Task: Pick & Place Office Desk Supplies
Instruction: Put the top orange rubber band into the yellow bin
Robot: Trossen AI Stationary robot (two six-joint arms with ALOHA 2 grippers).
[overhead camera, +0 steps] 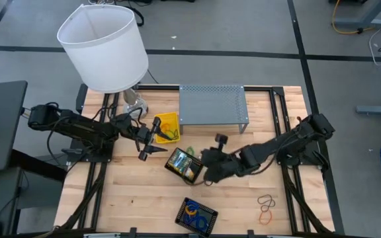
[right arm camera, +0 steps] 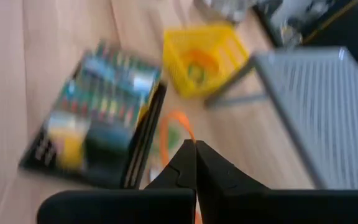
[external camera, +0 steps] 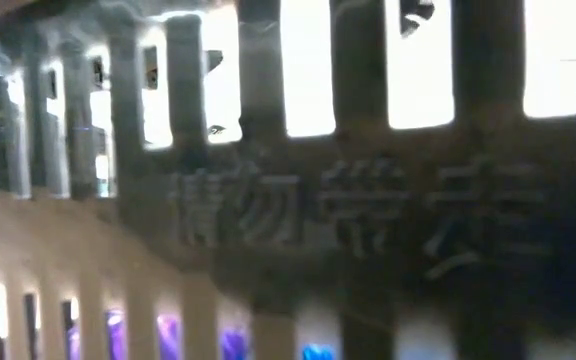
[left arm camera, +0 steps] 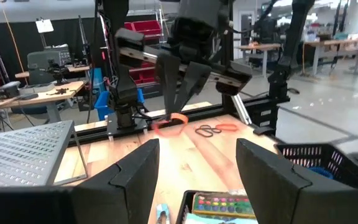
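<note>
Right gripper clenched on an orange rubber band, well above the wooden table just beside the crayon box, with yellow basket and grey mesh shelf close behind. Left gripper half open, empty, hanging near that basket below the white lampshade. More bands loose toward the table's right corner, black basket at the front edge; workshop benches and red bins beyond
</note>
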